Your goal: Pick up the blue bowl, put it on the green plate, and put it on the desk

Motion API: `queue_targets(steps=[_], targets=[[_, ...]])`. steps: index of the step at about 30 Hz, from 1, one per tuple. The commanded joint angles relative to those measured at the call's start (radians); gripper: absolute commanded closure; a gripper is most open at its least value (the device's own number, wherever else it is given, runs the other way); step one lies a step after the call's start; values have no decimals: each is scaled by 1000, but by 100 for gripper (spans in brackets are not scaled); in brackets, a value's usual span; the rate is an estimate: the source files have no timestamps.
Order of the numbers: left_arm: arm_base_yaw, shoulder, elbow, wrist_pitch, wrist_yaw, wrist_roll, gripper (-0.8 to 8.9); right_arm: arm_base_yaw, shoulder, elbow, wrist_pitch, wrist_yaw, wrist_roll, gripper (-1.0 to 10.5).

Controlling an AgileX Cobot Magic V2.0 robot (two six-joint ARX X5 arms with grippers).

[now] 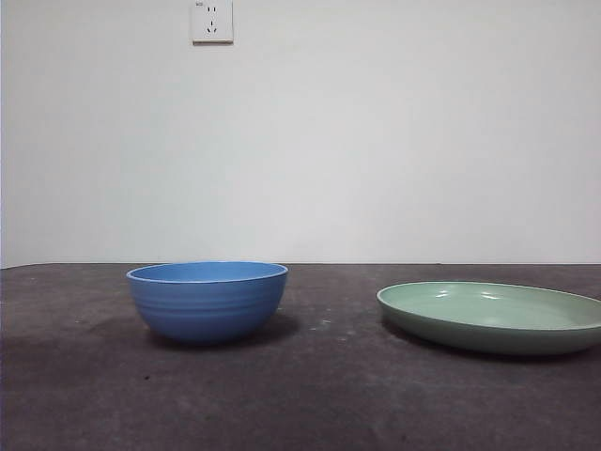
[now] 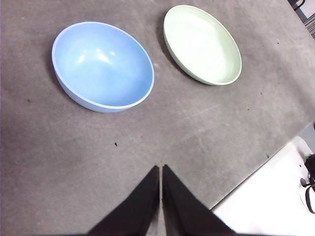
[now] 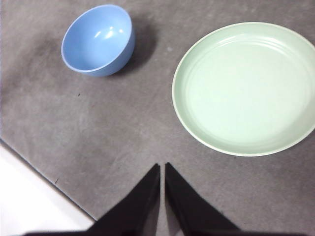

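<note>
**Nothing picked up yet: bowl and plate sit apart**

Front view: the blue bowl (image 1: 208,301) stands upright on the desk (image 1: 300,395), well apart from the green plate (image 1: 493,317); no arm shows.

Left wrist view: the left gripper (image 2: 161,169) hangs above the desk, jaws pressed together, holding nothing.

Right wrist view: the right gripper (image 3: 162,167) is likewise closed and empty. Either arm, probably the left, must open and descend on the bowl's rim.
</note>
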Motion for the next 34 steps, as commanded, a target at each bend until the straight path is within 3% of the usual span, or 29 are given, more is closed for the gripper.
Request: queue_targets(steps=[1, 4, 8, 11, 27, 34], targets=[[-3, 3, 19, 11, 2, 19, 772, 8, 6, 19, 1, -3, -9, 933], [-3, 3, 19, 11, 2, 18, 685, 8, 6, 19, 2, -3, -8, 860], [-3, 3, 19, 11, 2, 0, 471, 8, 6, 18, 3, 1, 15, 574], [-3, 3, 19, 11, 2, -2, 368, 8, 6, 19, 4, 1, 16, 547], [-14, 94, 45, 50, 0, -56, 369, 8, 6, 19, 5, 1, 21, 547], [-68, 249, 163, 66, -118, -57, 372, 8, 6, 18, 6, 1, 20, 547]])
